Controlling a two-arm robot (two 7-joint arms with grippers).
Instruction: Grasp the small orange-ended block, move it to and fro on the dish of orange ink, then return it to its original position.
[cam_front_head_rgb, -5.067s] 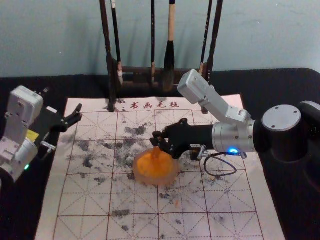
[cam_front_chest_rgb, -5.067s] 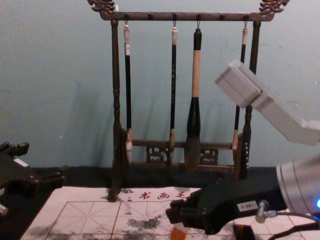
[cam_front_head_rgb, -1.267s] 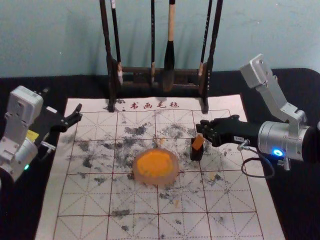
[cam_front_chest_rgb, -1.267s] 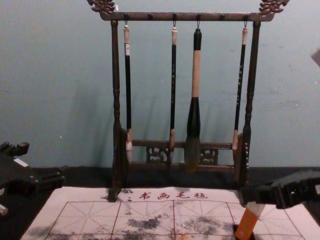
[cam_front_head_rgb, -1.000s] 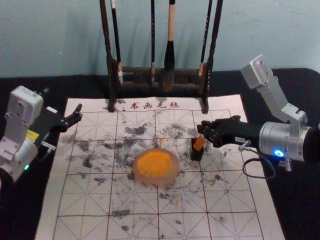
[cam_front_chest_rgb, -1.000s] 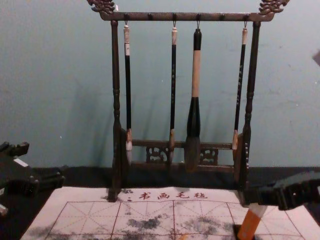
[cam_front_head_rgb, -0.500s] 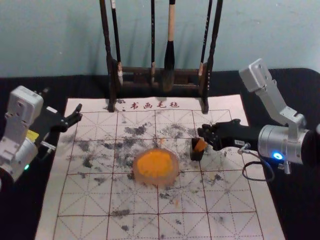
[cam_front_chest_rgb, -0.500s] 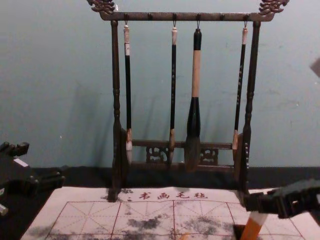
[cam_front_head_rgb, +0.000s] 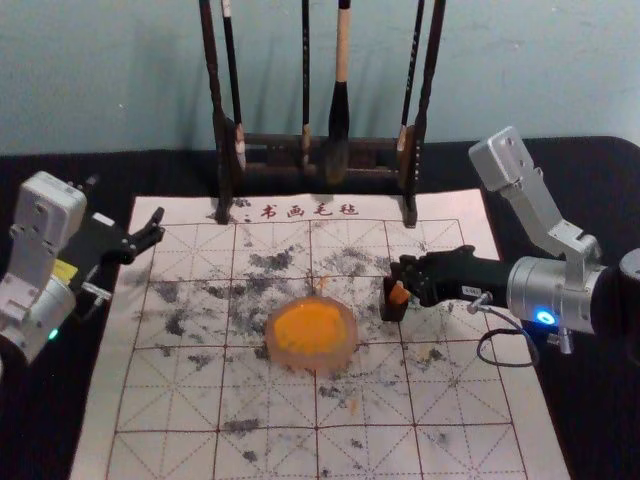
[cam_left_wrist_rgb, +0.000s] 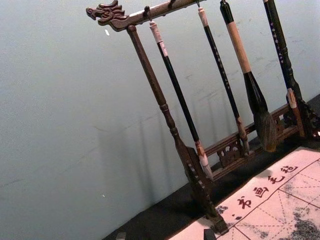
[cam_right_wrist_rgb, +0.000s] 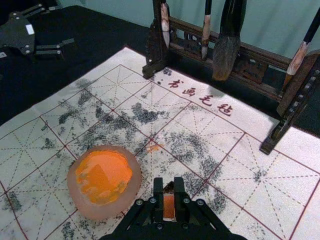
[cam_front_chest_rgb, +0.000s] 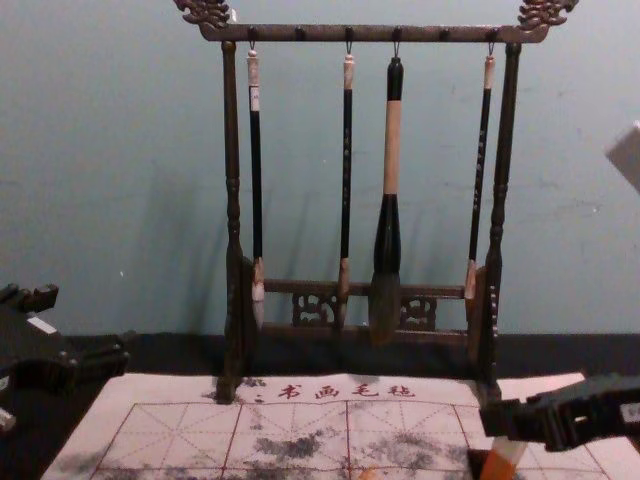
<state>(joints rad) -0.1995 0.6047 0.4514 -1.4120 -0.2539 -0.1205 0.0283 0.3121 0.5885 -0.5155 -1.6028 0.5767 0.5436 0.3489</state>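
Observation:
My right gripper (cam_front_head_rgb: 408, 272) is shut on the orange-ended block (cam_front_head_rgb: 399, 294), over the black holder (cam_front_head_rgb: 391, 310); the block's lower end looks to be in the holder's opening. In the right wrist view the block (cam_right_wrist_rgb: 169, 206) shows between the fingers of my right gripper (cam_right_wrist_rgb: 168, 184). In the chest view the block (cam_front_chest_rgb: 500, 462), white above and orange below, hangs tilted under the fingers. The round dish (cam_front_head_rgb: 342, 362) of orange ink stands left of the holder. My left gripper (cam_front_head_rgb: 125, 208) is parked at the far left, open and holding nothing.
A dark wooden rack (cam_front_head_rgb: 222, 150) with several hanging brushes stands behind the mat. The white gridded mat (cam_front_head_rgb: 270, 400) with grey ink stains lies under the dish and holder, on a black-covered table (cam_front_head_rgb: 560, 170).
My right gripper has carried the block from above the dish rightward to the holder, then lowered it there, with the block turning more upright. My left arm has stayed still.

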